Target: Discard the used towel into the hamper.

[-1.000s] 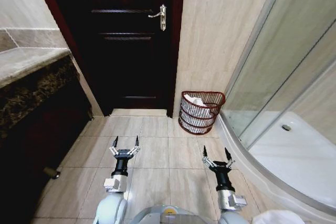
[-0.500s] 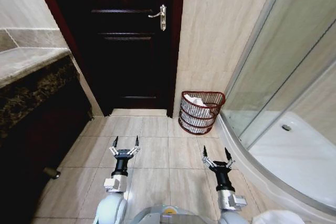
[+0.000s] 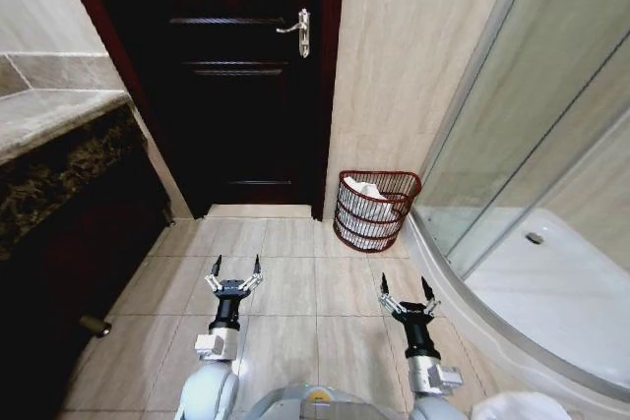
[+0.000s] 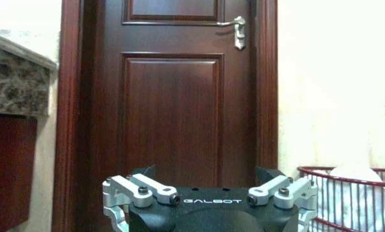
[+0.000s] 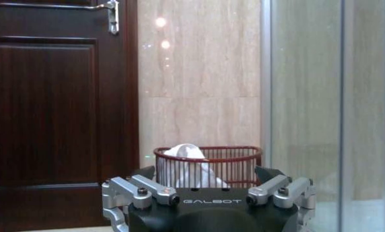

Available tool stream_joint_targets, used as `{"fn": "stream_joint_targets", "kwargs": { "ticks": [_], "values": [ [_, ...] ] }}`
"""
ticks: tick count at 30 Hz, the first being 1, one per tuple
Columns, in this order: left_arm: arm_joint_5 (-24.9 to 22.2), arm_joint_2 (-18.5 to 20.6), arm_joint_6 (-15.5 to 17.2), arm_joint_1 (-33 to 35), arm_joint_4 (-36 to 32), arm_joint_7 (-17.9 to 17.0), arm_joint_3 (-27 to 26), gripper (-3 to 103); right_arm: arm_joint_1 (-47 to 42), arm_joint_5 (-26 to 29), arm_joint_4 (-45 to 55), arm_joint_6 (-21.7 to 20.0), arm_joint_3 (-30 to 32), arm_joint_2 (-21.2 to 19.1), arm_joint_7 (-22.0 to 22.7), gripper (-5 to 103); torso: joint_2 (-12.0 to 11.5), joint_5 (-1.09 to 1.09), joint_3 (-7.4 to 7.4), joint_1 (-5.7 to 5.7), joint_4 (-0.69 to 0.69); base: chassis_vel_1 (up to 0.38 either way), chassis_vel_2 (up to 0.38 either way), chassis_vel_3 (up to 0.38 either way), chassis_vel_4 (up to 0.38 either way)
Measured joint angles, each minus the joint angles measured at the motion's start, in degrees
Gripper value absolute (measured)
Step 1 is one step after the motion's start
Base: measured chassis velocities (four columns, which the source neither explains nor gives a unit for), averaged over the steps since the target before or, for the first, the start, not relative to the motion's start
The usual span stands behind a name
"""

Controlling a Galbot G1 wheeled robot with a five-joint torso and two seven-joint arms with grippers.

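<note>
Beige floor tiles run to a dark wooden door [image 3: 251, 86]; beside it, against the wall, the hamper [image 3: 374, 210] already holds some white cloth [image 3: 368, 190]. Nothing has shifted lately: left gripper [image 3: 235, 269] and right gripper [image 3: 404, 290] hover low, fingers spread, empty, so the task is yet to be done.

the hamper [image 3: 376, 210] is dark reddish-brown with open slats, some white cloth [image 3: 368, 190] showing through them. the door [image 3: 236, 76] is deep mahogany with a silver handle [image 3: 299, 30]. wall [image 3: 413, 56] and floor tiles [image 3: 295, 282] are streaky beige. the counter edge [image 3: 59, 169] looks mottled brown, perhaps granite. both grippers are black and silver.
</note>
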Motion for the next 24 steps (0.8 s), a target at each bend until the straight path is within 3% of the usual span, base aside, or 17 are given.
{"fn": "stream_joint_targets", "kwargs": {
  "ticks": [24],
  "values": [
    [0.00,0.00,0.00,0.00,0.00,0.00,0.00,100,0.00,0.00,0.00,0.00,0.00,0.00,0.00,100,0.00,0.00,0.00,0.00,-0.01,-0.095,-0.095,-0.097,-0.097]
  ]
}}
